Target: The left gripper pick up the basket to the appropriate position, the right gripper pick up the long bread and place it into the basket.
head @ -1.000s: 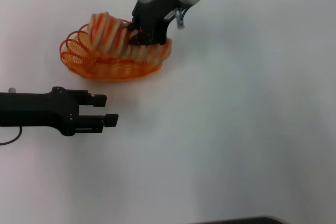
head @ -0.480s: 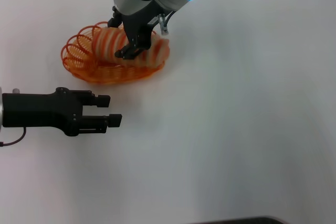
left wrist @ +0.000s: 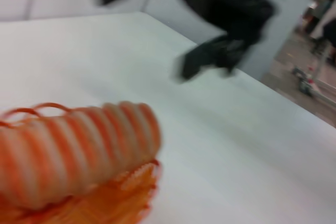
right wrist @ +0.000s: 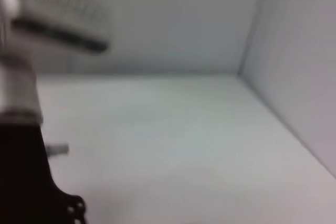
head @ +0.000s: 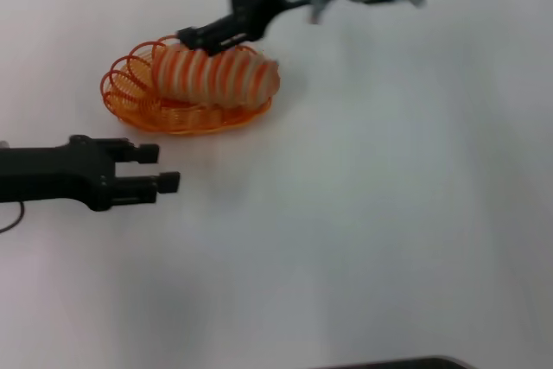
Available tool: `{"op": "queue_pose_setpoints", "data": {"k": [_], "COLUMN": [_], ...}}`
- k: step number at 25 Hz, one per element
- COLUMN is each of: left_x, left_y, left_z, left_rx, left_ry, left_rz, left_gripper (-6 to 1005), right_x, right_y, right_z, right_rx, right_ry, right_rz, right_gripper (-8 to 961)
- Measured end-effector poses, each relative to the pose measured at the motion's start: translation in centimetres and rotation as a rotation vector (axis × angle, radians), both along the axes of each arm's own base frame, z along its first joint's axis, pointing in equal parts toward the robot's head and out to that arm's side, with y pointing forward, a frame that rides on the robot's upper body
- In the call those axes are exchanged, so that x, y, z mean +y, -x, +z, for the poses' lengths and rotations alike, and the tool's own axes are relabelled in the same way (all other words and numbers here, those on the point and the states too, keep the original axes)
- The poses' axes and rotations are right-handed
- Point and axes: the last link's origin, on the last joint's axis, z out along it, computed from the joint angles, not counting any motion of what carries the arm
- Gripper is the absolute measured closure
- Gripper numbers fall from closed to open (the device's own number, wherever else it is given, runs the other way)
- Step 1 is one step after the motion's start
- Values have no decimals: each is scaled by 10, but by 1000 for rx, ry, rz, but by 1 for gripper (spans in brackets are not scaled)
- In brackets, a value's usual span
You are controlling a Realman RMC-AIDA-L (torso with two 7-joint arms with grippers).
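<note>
At the far left of the head view the left gripper [head: 164, 168] lies low over the white table [head: 389, 231], its two fingers spread with a plain gap between them and nothing held; they point toward the table's middle, so the basket [head: 130, 84] sits off to one side of their line, a little beyond the fingertips and apart from them. Moving right, the basket rests on the table with the long bread [head: 216, 75] lying inside it, the loaf's long axis running along the basket's length, and one blunt end reaching over the rim at the end farther from the left gripper. The left wrist view shows the same loaf [left wrist: 73, 150] bedded on the orange wire [left wrist: 121, 195]. Above and just behind the bread hangs the right gripper [head: 203, 6], its fingers parted wide and empty, one fingertip [head: 190, 38] close over the loaf's top but, as far as can be told, not touching it. By my reading the bread is delivered and both pincers are free; the right one is nearer the loaf, and any retreat for it would be up and away along the direction its fingers already open, clear of the rim loops.
</note>
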Motion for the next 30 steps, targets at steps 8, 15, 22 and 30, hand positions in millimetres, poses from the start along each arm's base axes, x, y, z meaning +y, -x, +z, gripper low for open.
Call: {"op": "queue_pose_setpoints", "data": {"k": [8,15,22,30], "left_x": [4,12,12,11], "left_y": [17,18,18,19], "left_z": [17,17,19,15], "left_rx": [3,-12,-46,-56], "left_ry": [-104,-176,-233,-232], "left_rz": [65,76,70,67], "left_gripper": [342,342,341,341], "right_x": [-66,-104,-113,-110], "right_y": [-108,-163,-170,-169], "right_z": [38,19,5,4], "right_rx": [342,384,391,386], "right_ry": [-24,-56,-61,-69], "right_rz": [-254,-364,-360,-350], "right_gripper": [9,12,13,12]}}
